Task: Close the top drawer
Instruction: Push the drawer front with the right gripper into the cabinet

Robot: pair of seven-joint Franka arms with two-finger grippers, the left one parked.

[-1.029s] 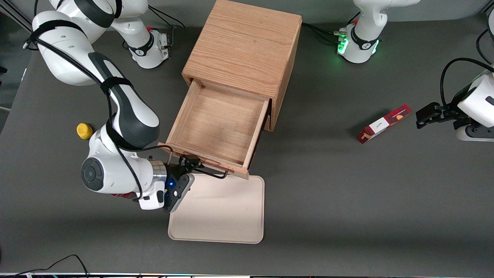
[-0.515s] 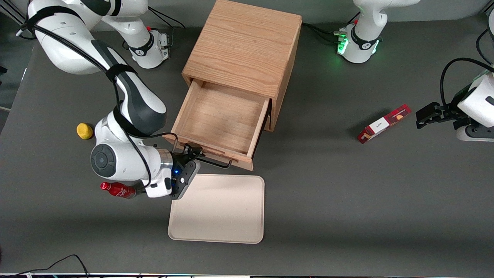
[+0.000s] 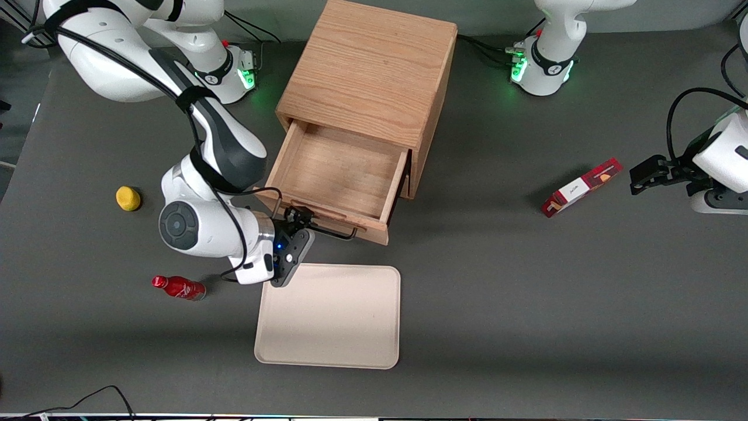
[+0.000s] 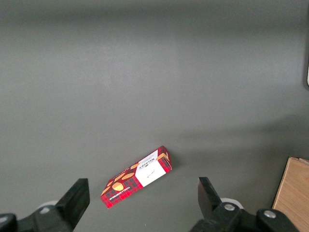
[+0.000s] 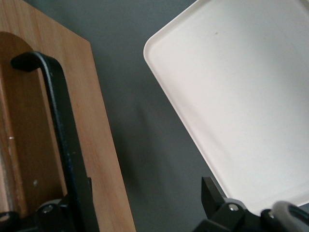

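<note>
The top drawer point(image 3: 339, 175) of the light-oak cabinet point(image 3: 368, 70) stands partly pulled out, and its inside is bare. Its black wire handle point(image 3: 327, 231) sits on the drawer front facing the front camera. My right gripper point(image 3: 298, 225) is at the handle's end, against the drawer front and just above the tray's edge. In the right wrist view the gripper point(image 5: 147, 193) is open: the handle point(image 5: 63, 135) and the drawer front point(image 5: 104, 159) lie by one finger, and the other finger point(image 5: 210, 193) is apart over the tray's edge. The lower drawer is hidden.
A beige tray point(image 3: 330, 316) lies on the table in front of the drawer, also in the right wrist view point(image 5: 241, 96). A red bottle point(image 3: 178, 287) and a yellow object point(image 3: 128, 198) lie toward the working arm's end. A red box point(image 3: 581, 187) lies toward the parked arm's end, also in the left wrist view point(image 4: 136, 176).
The drawer has slid some way into the cabinet, and my gripper has moved with its front toward the cabinet. The arm no longer covers the red bottle.
</note>
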